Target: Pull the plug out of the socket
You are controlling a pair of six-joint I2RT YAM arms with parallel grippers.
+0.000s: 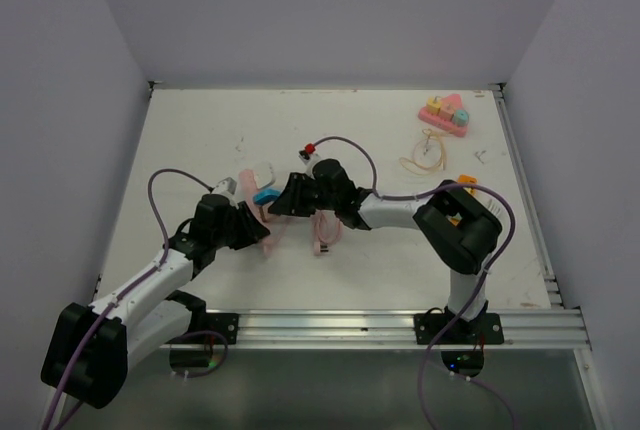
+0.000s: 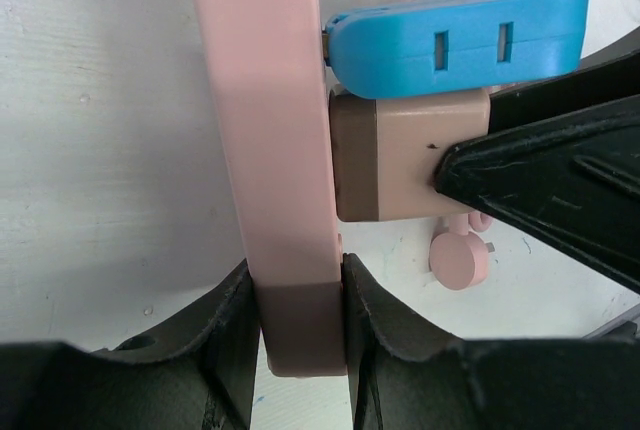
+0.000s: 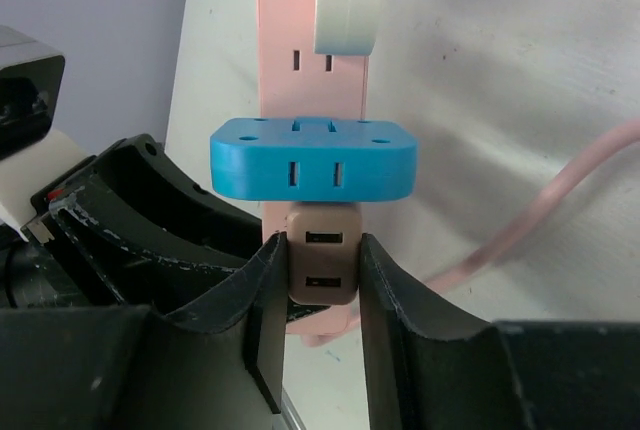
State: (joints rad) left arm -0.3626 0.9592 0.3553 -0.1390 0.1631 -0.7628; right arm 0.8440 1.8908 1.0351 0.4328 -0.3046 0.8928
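The tan USB charger plug [image 3: 322, 265] sits seated in the pink power strip [image 3: 285, 60], squarely between the fingers of the right gripper [image 3: 322, 285], which is clamped on its two flat side faces. It looks like a small, light block of hard plastic: stiff, smooth and probably a bit slippery, so the grip should stay low on the body, close to the strip's face, not out at the tip with the USB ports. Its prongs likely bind by friction, so a straight pull away from the strip's face seems safer than rocking.

Just beyond the right fingertips, touching or nearly touching the plug, a blue adapter [image 3: 312, 160] is also plugged in, and it leaves little room on that side. Farther along the strip is a white plug [image 3: 348, 0].

The left gripper [image 2: 297, 320] is closed on the strip's near end, bracing it. The strip is rigid and light and would lift if unheld. A pink cable [image 3: 560, 190] trails on the table [image 3: 480, 70].
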